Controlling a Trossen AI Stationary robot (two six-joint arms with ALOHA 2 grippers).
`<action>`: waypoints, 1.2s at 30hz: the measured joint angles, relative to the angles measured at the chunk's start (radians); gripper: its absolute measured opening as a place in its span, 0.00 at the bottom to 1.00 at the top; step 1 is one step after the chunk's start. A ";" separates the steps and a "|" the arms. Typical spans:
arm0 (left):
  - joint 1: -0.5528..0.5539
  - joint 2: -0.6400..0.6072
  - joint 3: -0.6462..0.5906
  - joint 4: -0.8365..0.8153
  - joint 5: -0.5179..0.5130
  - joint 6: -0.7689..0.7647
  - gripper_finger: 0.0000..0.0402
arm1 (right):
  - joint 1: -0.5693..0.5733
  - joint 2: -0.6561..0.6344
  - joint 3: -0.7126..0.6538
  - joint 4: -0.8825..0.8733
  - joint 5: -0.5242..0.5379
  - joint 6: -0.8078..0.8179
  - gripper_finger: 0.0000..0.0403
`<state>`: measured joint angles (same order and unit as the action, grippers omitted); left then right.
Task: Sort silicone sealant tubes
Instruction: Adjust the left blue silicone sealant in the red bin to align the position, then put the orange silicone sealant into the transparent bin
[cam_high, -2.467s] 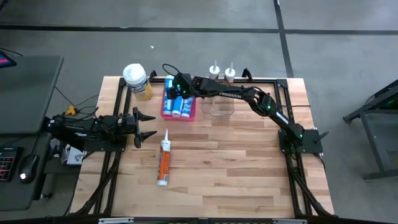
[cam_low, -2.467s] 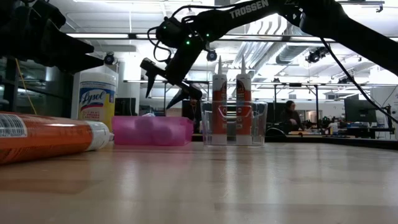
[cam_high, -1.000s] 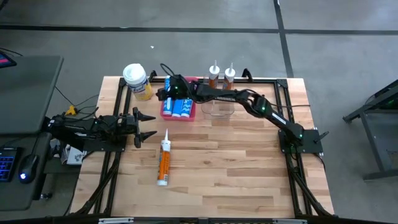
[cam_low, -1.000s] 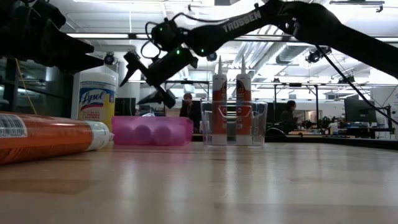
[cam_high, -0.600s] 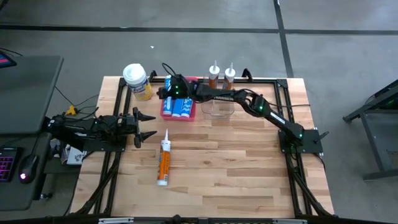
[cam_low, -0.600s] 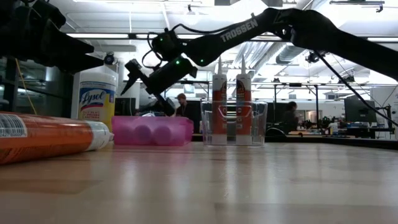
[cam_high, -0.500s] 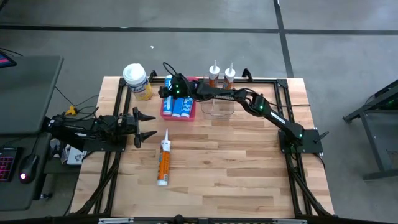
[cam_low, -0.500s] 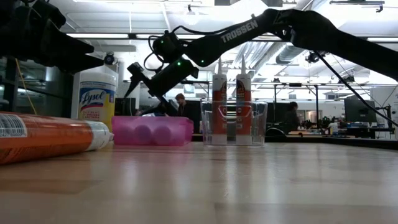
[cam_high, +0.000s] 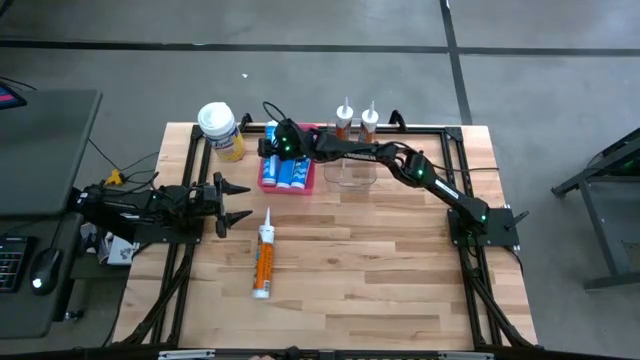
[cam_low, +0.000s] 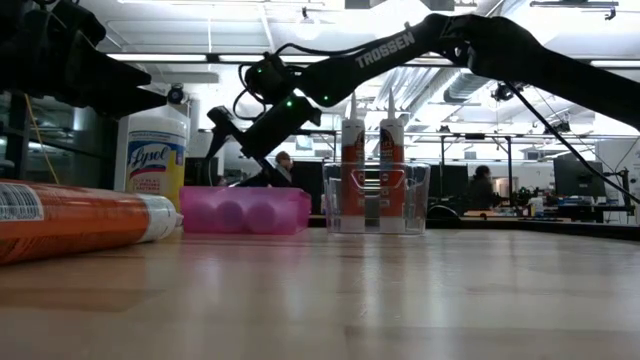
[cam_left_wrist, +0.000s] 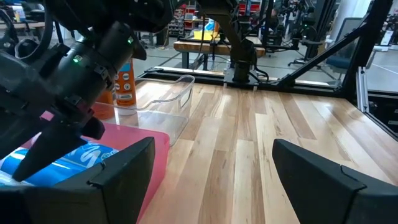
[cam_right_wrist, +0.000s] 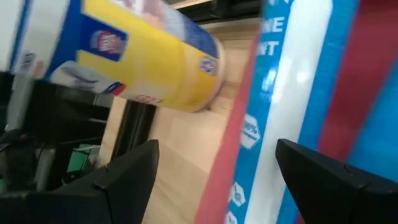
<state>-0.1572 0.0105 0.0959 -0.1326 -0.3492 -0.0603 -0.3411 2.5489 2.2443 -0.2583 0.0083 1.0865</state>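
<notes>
We are hovering our right gripper (cam_high: 266, 148), jaws spread and empty, above blue tubes (cam_high: 285, 172) in the pink tray (cam_high: 308, 180); two orange tubes (cam_high: 357, 118) are standing in the clear bin (cam_high: 350, 175), while one orange tube (cam_high: 263, 262) is lying well apart on the worktop (cam_high: 380, 270), unsorted. Our left gripper (cam_high: 238, 203), jaws open, is waiting empty.

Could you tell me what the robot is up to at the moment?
It is sorting silicone sealant tubes. The right hand is open over the pink tray, where the blue tubes lie. Two orange tubes stand in the clear bin. One orange tube lies loose on the table. The left hand waits open at the table's left edge.
</notes>
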 joint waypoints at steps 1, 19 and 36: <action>0.000 0.000 0.000 0.000 0.000 0.000 0.79 | 0.000 0.000 0.000 -0.016 0.004 0.014 0.80; 0.000 0.000 0.000 0.000 0.000 0.000 0.79 | 0.011 0.000 0.000 0.168 0.060 -0.034 0.80; 0.000 0.000 0.000 0.000 0.000 0.000 0.79 | 0.054 -0.085 0.000 0.117 -0.021 -0.072 0.80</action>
<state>-0.1574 0.0106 0.0959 -0.1326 -0.3489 -0.0601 -0.2873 2.4635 2.2440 -0.1410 -0.0131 1.0144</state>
